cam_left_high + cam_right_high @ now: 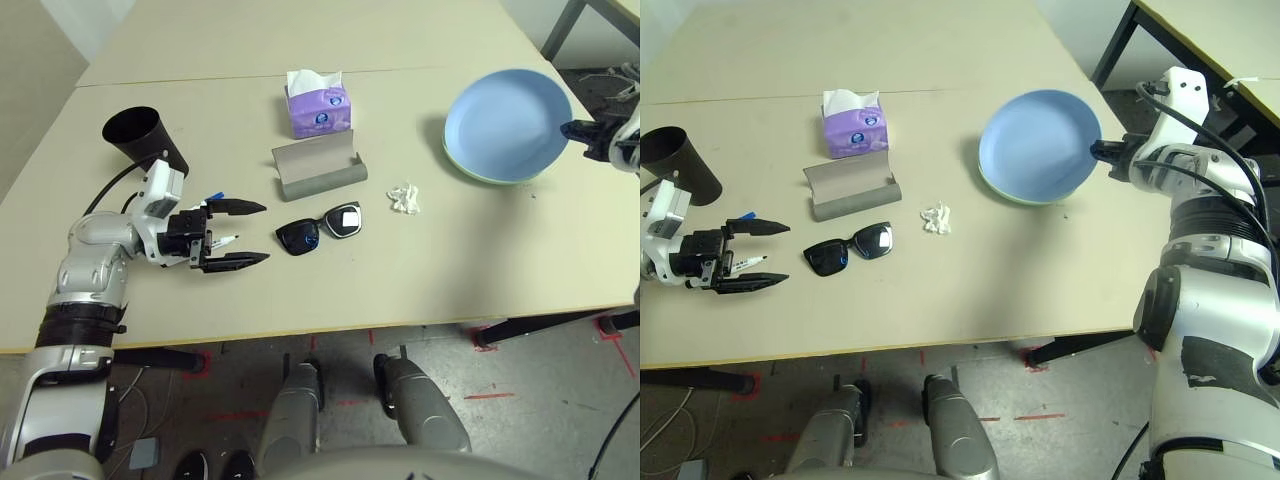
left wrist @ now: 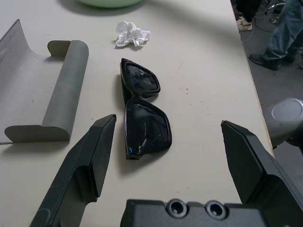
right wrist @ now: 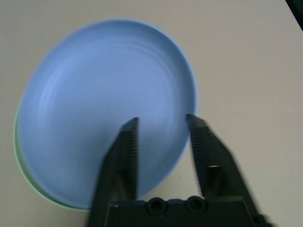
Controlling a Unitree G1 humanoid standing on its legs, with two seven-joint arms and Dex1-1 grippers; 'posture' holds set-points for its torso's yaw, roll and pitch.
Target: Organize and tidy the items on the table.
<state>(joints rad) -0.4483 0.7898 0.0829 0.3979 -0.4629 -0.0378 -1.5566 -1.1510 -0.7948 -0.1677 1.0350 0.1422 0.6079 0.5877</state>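
Beige table [image 1: 300, 290] held a blue plate [image 1: 1035, 142] nested empty in a green plate [image 1: 992, 190], right gripper [image 3: 161, 124] parted above its rim, an open, empty grey case [image 1: 318, 168], and sunglasses [image 2: 142, 109] before the wide-open left gripper [image 1: 243, 233].

Pale beige table [image 1: 420, 280]. Purple tissue box [image 1: 319, 110] with white tissue on top. Grey glasses case [image 1: 318, 170]. Black sunglasses [image 1: 318, 231], dark glossy lenses. White crumpled tissue [image 1: 405, 198]. Blue plate [image 1: 505, 122] over green plate [image 1: 992, 187], green rim showing. Black cup [image 1: 144, 139], far left. White markers [image 1: 222, 240], blue cap.
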